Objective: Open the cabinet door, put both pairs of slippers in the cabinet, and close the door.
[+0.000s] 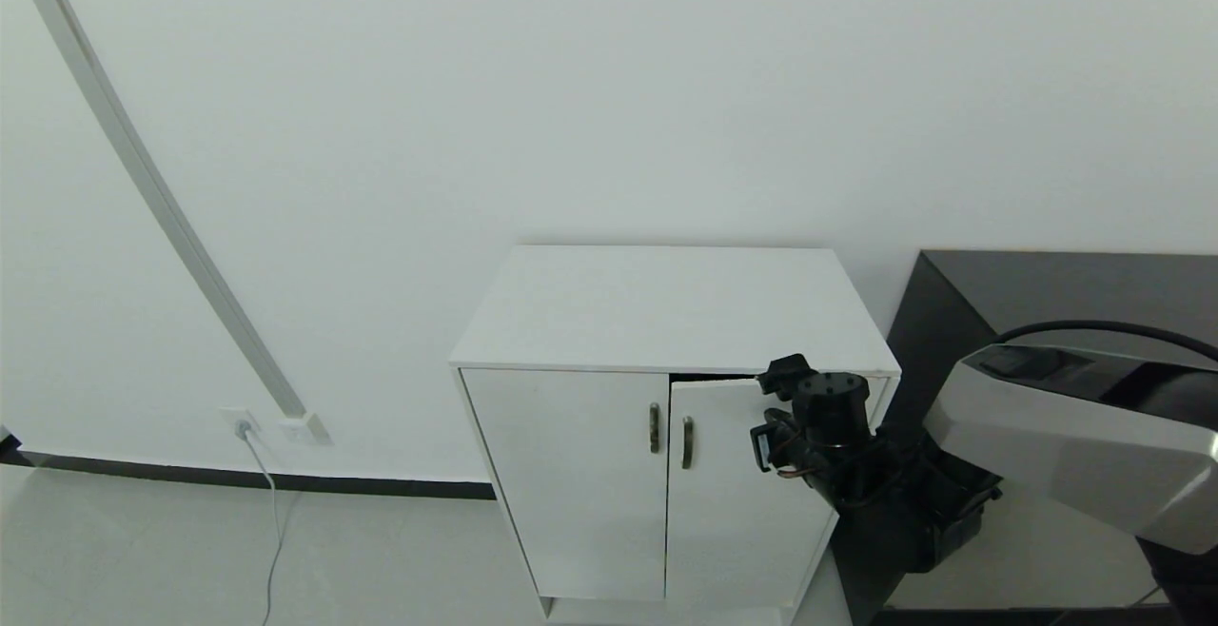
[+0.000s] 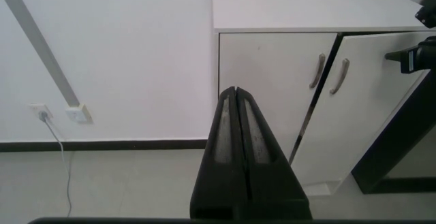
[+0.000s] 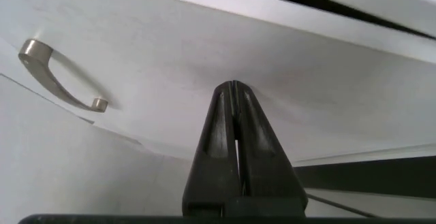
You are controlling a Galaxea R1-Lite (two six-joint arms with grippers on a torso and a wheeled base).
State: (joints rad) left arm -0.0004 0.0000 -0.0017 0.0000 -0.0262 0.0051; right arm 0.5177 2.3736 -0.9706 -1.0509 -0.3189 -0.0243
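The white cabinet [image 1: 666, 307] stands against the wall with two doors. Its left door [image 1: 571, 474] is closed. The right door [image 1: 733, 502] is slightly ajar, with a dark gap along its top; it also shows swung out in the left wrist view [image 2: 354, 122]. Each door carries a metal handle [image 1: 687, 442] near the middle seam. My right gripper [image 3: 235, 86] is shut with nothing in it, its tips close against the right door's face, beside the handle [image 3: 65, 77]. The right arm's wrist [image 1: 823, 417] hangs by that door's upper outer corner. My left gripper [image 2: 236, 91] is shut and empty, well back from the cabinet.
A black piece of furniture [image 1: 1047, 293] stands right of the cabinet. On the wall to the left are a socket with a cable [image 1: 243, 424] and a slanted conduit [image 1: 143, 169]. Open grey floor [image 1: 190, 550] lies left of the cabinet.
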